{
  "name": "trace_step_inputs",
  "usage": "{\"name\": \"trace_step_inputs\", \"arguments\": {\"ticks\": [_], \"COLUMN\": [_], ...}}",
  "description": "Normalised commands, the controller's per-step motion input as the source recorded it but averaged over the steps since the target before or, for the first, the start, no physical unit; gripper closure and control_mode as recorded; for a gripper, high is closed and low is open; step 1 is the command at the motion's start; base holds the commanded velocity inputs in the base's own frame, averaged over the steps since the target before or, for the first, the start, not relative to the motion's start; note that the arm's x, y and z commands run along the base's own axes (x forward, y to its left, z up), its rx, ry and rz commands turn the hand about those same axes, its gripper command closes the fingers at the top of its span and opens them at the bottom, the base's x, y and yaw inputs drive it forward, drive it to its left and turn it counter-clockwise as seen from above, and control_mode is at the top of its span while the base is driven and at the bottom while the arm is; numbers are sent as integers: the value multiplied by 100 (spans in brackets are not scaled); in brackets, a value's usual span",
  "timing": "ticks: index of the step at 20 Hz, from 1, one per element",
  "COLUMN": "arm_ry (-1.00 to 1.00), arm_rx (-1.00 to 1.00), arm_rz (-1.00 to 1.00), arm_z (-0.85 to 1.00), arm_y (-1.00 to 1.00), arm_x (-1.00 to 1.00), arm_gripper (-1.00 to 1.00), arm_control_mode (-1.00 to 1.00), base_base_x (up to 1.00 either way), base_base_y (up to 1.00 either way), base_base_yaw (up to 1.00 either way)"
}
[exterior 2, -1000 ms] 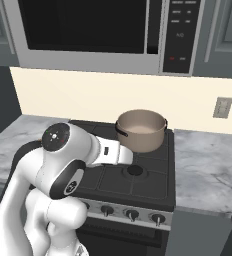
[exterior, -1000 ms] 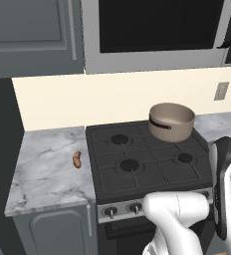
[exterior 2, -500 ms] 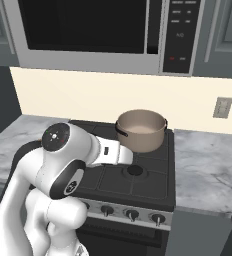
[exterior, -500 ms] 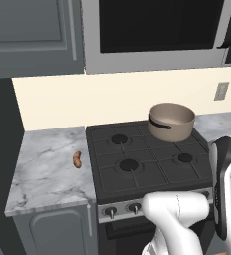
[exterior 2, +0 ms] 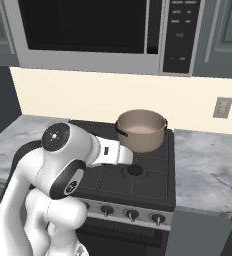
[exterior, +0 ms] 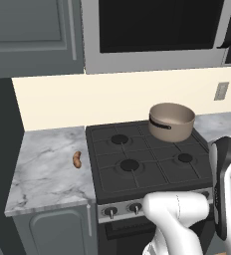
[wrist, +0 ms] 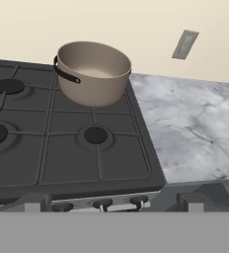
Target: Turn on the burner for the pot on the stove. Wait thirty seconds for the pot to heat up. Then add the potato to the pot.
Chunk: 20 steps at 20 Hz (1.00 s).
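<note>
The tan-brown pot [exterior: 171, 122] [exterior 2: 140, 131] [wrist: 93, 73] stands upright on the back right burner of the black stove [exterior: 137, 172] [exterior 2: 110, 177] [wrist: 62, 158], its dark handle facing front-left. The small orange-brown potato [exterior: 77, 159] lies on the marble counter just left of the stove. Dark knobs [exterior: 135, 207] [exterior 2: 132, 215] [wrist: 102, 203] line the silver front panel. My hand hovers over the stove's front right edge, looking at the pot across the bare front right burner [wrist: 95, 134]. The jaws stand open and hold nothing.
A microwave [exterior: 157, 30] [exterior 2: 88, 25] hangs above the stove. Marble counters flank it on the left [exterior: 43, 174] and right [exterior 2: 208, 165] [wrist: 195, 128]. A wall outlet [wrist: 185, 44] sits behind the right counter. My white arm [exterior 2: 63, 160] rises before the front panel.
</note>
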Motion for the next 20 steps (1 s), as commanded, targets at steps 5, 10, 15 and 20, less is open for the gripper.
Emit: {"name": "trace_step_inputs", "arguments": {"ticks": [5,10,15,20], "arm_ry": [0,0,0,0], "arm_rx": [0,0,0,0], "arm_rz": [0,0,0,0], "arm_z": [0,0,0,0], "arm_y": [0,0,0,0], "arm_x": [0,0,0,0], "arm_gripper": [-100,-100,-100,-100], "arm_control_mode": [-100,-100,-100,-100], "base_base_x": [0,0,0,0], "base_base_y": [0,0,0,0], "base_base_yaw": [0,0,0,0]}}
